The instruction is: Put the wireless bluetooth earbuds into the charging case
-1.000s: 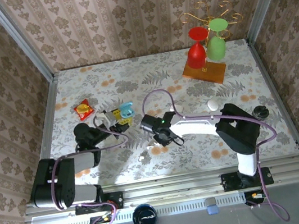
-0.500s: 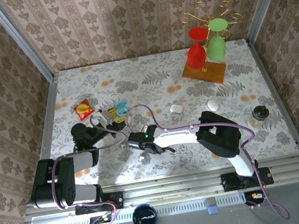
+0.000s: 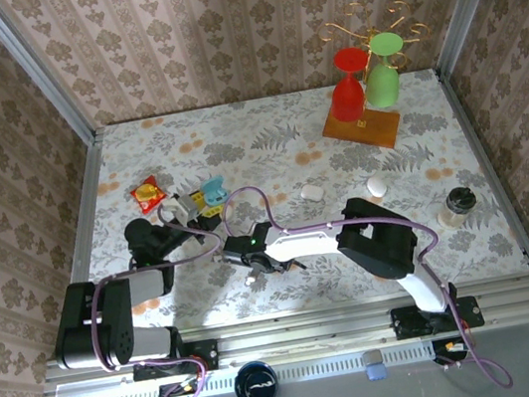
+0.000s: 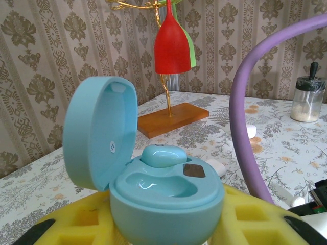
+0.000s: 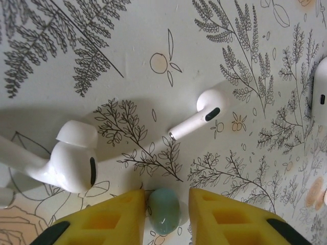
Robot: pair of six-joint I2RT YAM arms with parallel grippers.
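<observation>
My left gripper (image 4: 166,227) is shut on an open light-blue case (image 4: 163,189), its lid (image 4: 97,132) flipped up to the left. One light-blue earbud (image 4: 162,154) sits in it, beside a bare socket. From above, this case (image 3: 215,189) is at the table's left. My right gripper (image 5: 167,196) is low over the table, open, its yellow fingers (image 5: 112,214) either side of a loose light-blue earbud (image 5: 164,217); a gap shows on the right side. Two white wireless bluetooth earbuds (image 5: 199,116) (image 5: 71,161) lie just beyond. The white oval charging case (image 3: 312,192) lies mid-table.
A wooden-based rack (image 3: 364,127) with red and green goblets stands at the back right. There is a second white case (image 3: 376,185), a small bottle (image 3: 457,202) at the right and a red packet (image 3: 148,192) at the left. A purple cable (image 4: 250,102) arcs close by the blue case.
My right arm has swung left and down to the loose earbuds, and its jaws have narrowed around the light-blue earbud. The left gripper and its case have shifted slightly left.
</observation>
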